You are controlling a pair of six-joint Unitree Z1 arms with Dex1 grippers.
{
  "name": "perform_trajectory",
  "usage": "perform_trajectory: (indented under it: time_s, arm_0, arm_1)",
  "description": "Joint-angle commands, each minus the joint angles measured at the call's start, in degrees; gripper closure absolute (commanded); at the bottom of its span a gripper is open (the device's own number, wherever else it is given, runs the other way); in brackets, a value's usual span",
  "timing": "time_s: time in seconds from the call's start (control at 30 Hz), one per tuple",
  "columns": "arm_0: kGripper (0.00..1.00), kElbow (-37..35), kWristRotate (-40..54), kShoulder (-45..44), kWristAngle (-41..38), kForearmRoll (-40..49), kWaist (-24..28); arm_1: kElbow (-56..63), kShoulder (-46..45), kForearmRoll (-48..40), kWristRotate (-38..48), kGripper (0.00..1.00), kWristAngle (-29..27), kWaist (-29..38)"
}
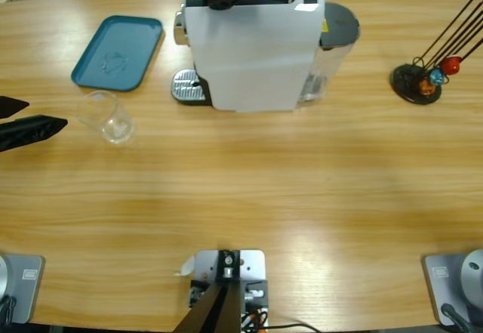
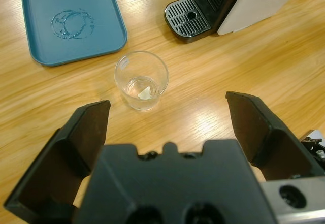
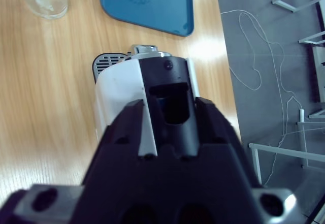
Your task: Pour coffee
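My left tool hangs with jaws spread wide, near the empty glass cup on the table. My right tool sits atop the coffee machine; I cannot tell its grip. A blue tray lies left of the machine, beyond the cup.

Wooden table carries coffee machine, glass, tray, capsule stand

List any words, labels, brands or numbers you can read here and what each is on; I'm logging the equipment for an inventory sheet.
No text can be read in any view.
Coffee machine: a small yellow sticker on its right side, too small to read.
Blue tray: only a water ring, no print.
Clear glass: no marking.
Left gripper and right gripper: no lettering visible.
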Motion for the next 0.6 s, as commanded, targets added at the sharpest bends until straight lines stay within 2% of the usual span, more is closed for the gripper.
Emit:
perform_trajectory:
  time_s: [0.03, 0.17, 0.3, 0.33, 0.37, 0.4, 0.47, 0.6]
  arm_0:
    - [0.0, 2.11, 0.04, -1.23, -0.82, -0.56, -0.63]
    - [0.0, 2.11, 0.02, -1.03, -0.82, -0.56, -0.63]
    - [0.0, 2.02, 0.02, -0.98, -0.82, -0.56, -0.63]
    - [0.0, 2.02, 0.02, -0.98, -0.82, -0.56, -0.63]
    - [0.0, 2.02, 0.02, -0.98, -0.82, -0.56, -0.63]
    - [0.0, 2.02, 0.02, -1.03, -0.82, -0.56, -0.63]
    - [0.0, 2.02, 0.02, -1.01, -0.89, -0.56, -0.63]
    - [0.0, 2.02, 0.02, -1.19, -0.91, -0.56, -0.63]
  arm_1:
    - [0.48, -0.45, 2.66, -0.16, 0.34, 0.21, -0.2]
    - [0.23, -5.6, 2.84, 4.94, 0.335, -4.08, 4.86]
    - [1.41, -11.98, 3.77, 8.45, 0.153, -5.43, 9.45]
    - [1.46, -14.23, 5.68, 9.51, 0.223, -5.43, 10.1]
    - [1.32, -16.03, 7.85, 10.9, 0.418, -5.43, 10.15]
    - [1.48, -18.08, 9.16, 12.62, 0.542, -5.4, 10.15]
    - [2.45, -22.04, 10.76, 16.52, 0.995, -5.34, 10.15]
    - [7.07, -27.8, 7.99, 23.89, 1.0, -7.73, 10.07]
